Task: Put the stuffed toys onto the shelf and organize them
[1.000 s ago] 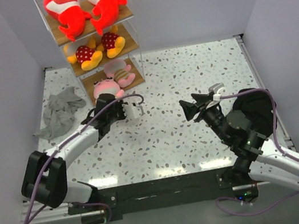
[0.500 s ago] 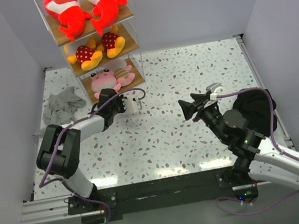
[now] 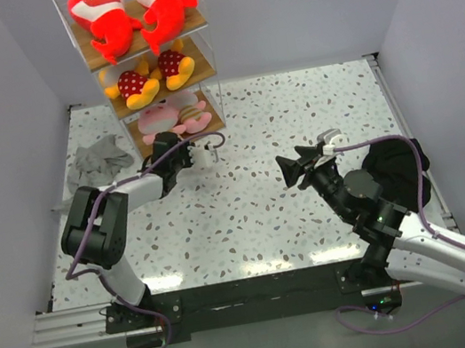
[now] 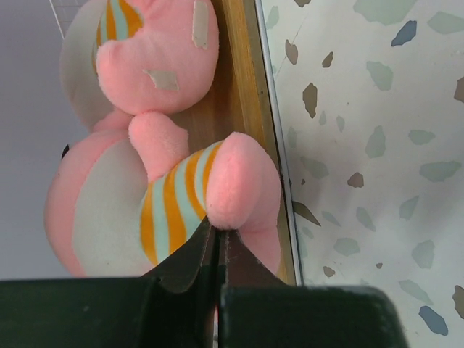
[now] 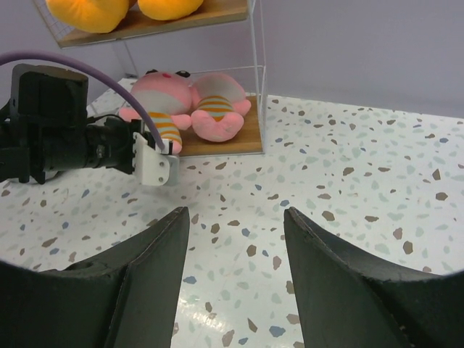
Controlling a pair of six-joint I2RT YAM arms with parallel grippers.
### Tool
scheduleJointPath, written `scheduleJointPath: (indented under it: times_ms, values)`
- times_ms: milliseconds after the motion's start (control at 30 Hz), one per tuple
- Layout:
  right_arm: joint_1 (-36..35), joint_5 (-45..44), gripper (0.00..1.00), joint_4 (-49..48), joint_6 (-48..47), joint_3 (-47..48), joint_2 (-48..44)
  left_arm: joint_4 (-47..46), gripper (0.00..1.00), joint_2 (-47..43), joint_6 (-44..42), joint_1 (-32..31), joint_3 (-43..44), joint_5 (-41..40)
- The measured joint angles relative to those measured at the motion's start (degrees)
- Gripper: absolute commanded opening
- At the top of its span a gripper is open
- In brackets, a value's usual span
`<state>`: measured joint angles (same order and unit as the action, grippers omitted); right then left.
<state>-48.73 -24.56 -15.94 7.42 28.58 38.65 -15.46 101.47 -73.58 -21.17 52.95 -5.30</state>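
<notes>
The shelf [image 3: 198, 19] stands at the far left. Two red sharks [image 3: 101, 17] lie on its top board and two yellow-orange toys [image 3: 134, 83] on the middle board. Two pink striped toys [image 3: 155, 120] lie side by side on the bottom board [image 4: 243, 87]. My left gripper [image 3: 164, 145] is shut and holds a pinch of the near pink toy's foot [image 4: 239, 181] at the board's front edge. My right gripper [image 3: 290, 168] is open and empty above the table's middle; its wrist view shows both pink toys [image 5: 217, 109].
A crumpled grey cloth [image 3: 95, 162] lies on the table left of the shelf. White walls close in the table on the left, back and right. The shelf's thin wire frame [image 5: 262, 80] stands at the bottom board's right front corner.
My left gripper has reached forward to the shelf's bottom board and the near pink toy has slid further in, beside the other. The right arm has hardly moved.
</notes>
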Motion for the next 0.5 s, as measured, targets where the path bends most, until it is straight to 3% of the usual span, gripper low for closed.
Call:
scheduleJointPath:
  times_ms: [100,333,500]
  values:
    - [0.00,0.00,0.59,0.02,0.00,0.00,-0.02,-0.02,0.03,0.00,0.07,0.50,0.00,-0.15]
    - [0.00,-0.02,0.59,-0.15,0.02,-0.37,-0.26,-1.84,0.25,1.14,-0.50,1.31,0.31,-1.70]
    - [0.00,-0.07,0.59,-0.17,0.00,-0.63,-0.26,-3.76,0.28,3.91,-1.70,1.33,0.96,-2.78]
